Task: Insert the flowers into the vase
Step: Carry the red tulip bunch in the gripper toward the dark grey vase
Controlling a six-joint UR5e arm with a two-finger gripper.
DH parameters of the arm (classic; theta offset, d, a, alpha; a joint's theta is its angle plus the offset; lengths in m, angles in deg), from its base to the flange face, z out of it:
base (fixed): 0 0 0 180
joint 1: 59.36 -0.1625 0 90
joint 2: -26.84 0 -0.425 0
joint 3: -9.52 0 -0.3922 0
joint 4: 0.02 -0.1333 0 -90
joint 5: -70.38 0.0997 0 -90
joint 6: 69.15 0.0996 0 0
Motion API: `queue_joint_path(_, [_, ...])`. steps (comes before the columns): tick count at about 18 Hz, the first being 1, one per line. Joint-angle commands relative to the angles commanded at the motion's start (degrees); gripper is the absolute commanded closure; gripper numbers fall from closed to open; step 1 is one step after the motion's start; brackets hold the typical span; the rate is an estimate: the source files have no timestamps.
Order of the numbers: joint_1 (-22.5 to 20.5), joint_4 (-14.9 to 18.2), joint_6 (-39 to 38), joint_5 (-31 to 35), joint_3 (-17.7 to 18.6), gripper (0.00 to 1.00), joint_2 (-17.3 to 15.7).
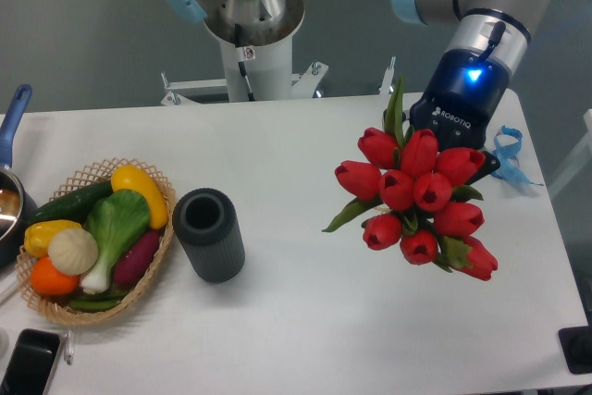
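Observation:
A bunch of red tulip flowers [418, 197] with green leaves hangs in the air over the right half of the table. The buds face the camera and hide the stems. The gripper [446, 147] sits right behind the bunch; its fingers are covered by the blooms, and it appears shut on the stems. The vase [209, 234], a dark grey ribbed cylinder with an open round mouth, stands upright on the table left of centre, well to the left of the flowers.
A wicker basket [148, 277] of toy vegetables sits just left of the vase, almost touching it. A pot with a blue handle [11, 122] is at the left edge, a black phone [28, 363] at the front left, a blue ribbon [510, 153] at the right.

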Motion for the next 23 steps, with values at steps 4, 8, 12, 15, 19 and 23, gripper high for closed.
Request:
queue_joint_path(4, [0.2, 0.0, 2.6, 0.4, 1.2, 0.75, -0.2])
queue_joint_path(8, [0.9, 0.0, 2.7, 0.4, 1.1, 0.75, -0.1])
queue_joint_path(12, [1.0, 0.0, 2.8, 0.5, 1.3, 0.75, 0.1])
queue_joint_path(15, [1.1, 0.0, 2.8, 0.7, 2.2, 0.74, -0.1])
queue_joint_path(19, [3.0, -0.1, 3.9, 3.0, 2.5, 0.75, 1.1])
queue_joint_path(23, [4.7, -0.4, 4.9, 3.3, 3.3, 0.75, 1.0])
